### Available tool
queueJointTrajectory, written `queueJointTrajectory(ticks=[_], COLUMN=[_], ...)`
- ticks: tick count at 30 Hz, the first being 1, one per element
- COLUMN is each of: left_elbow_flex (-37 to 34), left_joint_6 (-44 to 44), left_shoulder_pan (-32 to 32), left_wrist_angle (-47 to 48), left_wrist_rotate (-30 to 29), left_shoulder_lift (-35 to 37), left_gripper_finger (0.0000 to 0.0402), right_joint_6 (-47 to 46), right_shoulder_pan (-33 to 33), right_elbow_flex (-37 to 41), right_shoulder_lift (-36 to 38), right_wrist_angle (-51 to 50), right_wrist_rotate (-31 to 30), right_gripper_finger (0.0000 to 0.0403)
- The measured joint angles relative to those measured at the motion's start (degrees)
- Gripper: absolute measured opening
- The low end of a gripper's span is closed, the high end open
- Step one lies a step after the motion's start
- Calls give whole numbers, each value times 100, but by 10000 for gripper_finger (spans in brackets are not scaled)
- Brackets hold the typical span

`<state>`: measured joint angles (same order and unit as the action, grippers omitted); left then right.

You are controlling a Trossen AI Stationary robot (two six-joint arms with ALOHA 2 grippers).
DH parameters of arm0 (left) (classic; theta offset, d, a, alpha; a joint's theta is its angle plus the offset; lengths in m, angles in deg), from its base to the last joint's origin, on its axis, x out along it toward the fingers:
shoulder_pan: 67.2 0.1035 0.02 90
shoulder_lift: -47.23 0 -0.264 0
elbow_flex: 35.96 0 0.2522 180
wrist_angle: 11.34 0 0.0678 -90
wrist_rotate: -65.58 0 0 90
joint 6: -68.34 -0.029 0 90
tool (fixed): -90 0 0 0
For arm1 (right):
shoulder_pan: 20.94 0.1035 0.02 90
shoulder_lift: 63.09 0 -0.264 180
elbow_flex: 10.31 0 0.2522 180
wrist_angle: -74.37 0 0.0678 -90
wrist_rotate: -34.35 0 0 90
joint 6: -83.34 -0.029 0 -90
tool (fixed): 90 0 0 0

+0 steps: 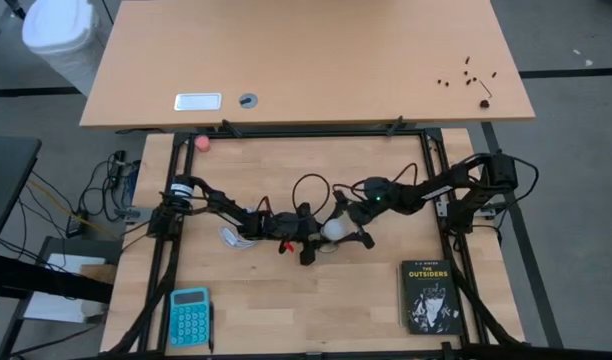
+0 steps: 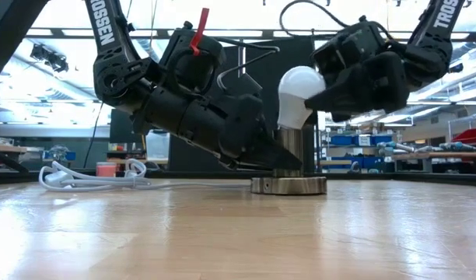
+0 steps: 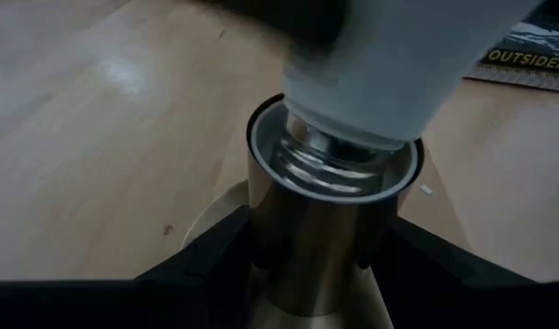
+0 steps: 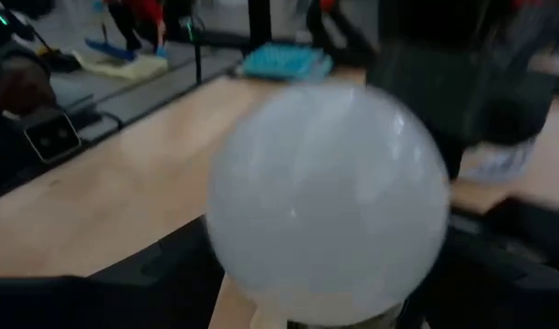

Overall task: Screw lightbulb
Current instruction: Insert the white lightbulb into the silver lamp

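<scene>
We see lightbulb (image 2: pixel 299 95) tilted in socket (image 2: pixel 288 159); right end effector (image 2: pixel 331 93) straddles globe, grip uncertain; left end effector (image 3: pixel 307 260) pinches socket.

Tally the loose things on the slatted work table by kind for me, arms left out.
Lightbulb: 1
Socket with white cord: 1
Book: 1
Calculator: 1
Small pink ball: 1
Total: 5
</scene>
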<state>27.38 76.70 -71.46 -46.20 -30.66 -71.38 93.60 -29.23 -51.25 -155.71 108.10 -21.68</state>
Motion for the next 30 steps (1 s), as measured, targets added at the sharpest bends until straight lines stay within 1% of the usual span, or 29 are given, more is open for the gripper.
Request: queueJointTrajectory(ticks=[2,4,7,12,17,22,30], left_elbow_flex=[0,0,0,0,0,0,0], left_joint_6=[18,51,51,48,86,86,88], left_shoulder_pan=[0,0,0,0,0,0,0], left_wrist_angle=[-24,-51,-130,-253,-275,-277,-277], left_wrist_rotate=[4,4,4,1,-31,-49,-52], left_shoulder_lift=[0,0,0,0,0,0,0], left_gripper_finger=[207,207,207,207,207,207,207], right_joint_6=[5,50,129,371,432,651,691], right_shoulder_pan=[-2,-2,6,37,50,139,190], right_elbow_flex=[129,197,201,201,201,201,201], right_shoulder_lift=[0,4,3,4,4,4,2], right_wrist_angle=[497,656,651,651,571,351,503], right_wrist_rotate=[-9,-173,-240,-600,-728,-1145,-1181], right_gripper_finger=[307,307,307,307,307,307,307])
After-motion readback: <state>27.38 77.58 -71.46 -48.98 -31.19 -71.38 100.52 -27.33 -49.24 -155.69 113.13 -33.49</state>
